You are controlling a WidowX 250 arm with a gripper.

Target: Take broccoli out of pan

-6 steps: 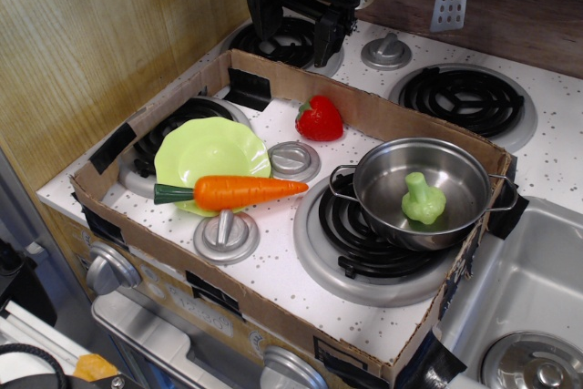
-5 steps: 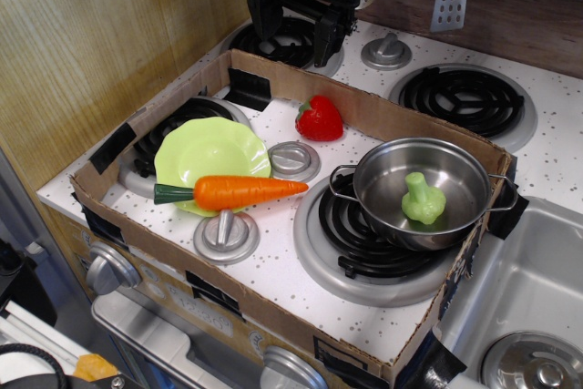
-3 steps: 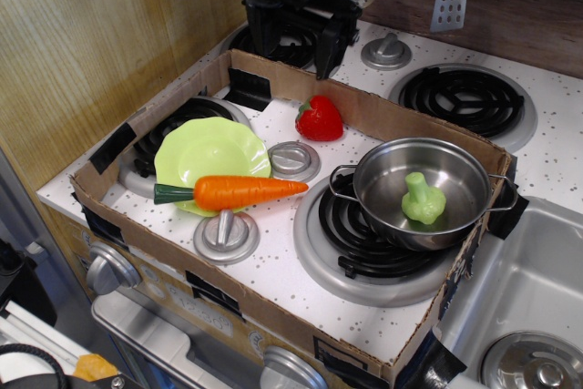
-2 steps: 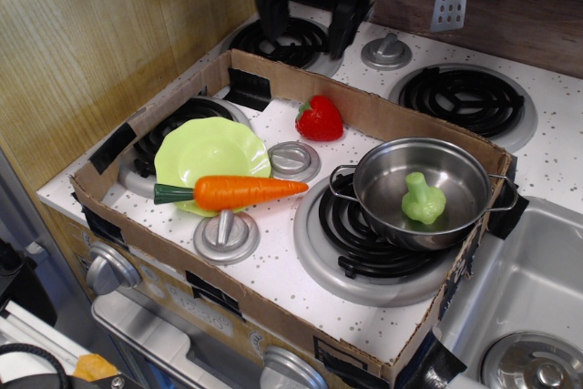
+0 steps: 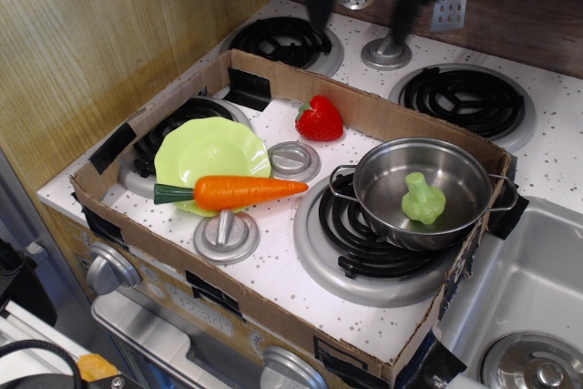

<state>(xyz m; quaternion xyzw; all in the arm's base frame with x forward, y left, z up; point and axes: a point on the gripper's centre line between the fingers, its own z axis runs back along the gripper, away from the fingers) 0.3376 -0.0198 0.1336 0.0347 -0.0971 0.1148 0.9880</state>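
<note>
The pale green broccoli (image 5: pixel 424 199) lies inside the shiny steel pan (image 5: pixel 392 168), which sits on the front right burner inside the cardboard tray. My gripper (image 5: pixel 360 17) is black and blurred at the top of the frame, high above the back of the stove, well behind and above the pan. Its two fingers hang down with a wide gap between them and nothing in it.
A lime-green plate (image 5: pixel 209 148) sits at the left with an orange carrot (image 5: pixel 239 191) across its front rim. A red strawberry (image 5: pixel 321 119) lies by the cardboard tray's back wall (image 5: pixel 364 107). Grey knobs, black burners and a sink (image 5: pixel 524 302) at the right surround them.
My gripper has moved up and to the right, from over the back left burner to above the back middle of the stove. The broccoli, pan and other items have not moved.
</note>
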